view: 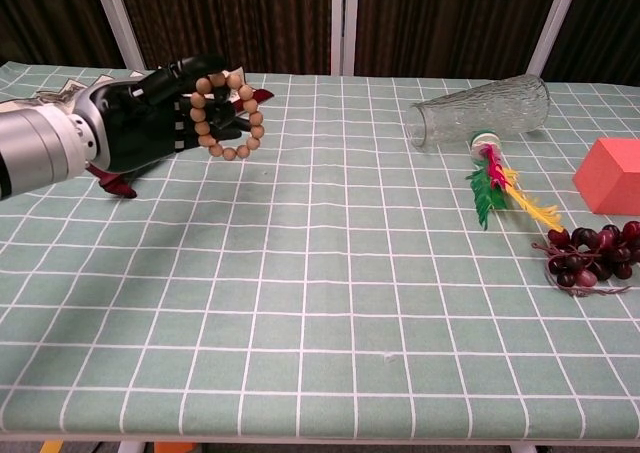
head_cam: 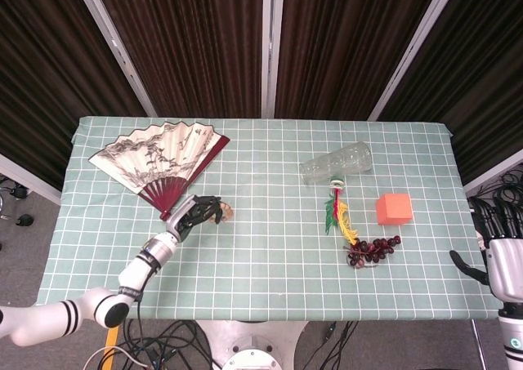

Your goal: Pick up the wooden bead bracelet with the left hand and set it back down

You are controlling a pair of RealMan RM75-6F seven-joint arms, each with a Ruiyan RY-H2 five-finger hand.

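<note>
Looking like a staged robot test booth: dark pleated curtains hanging behind, green grid-patterned tablecloth covering table, loose black cables trailing beneath.
</note>
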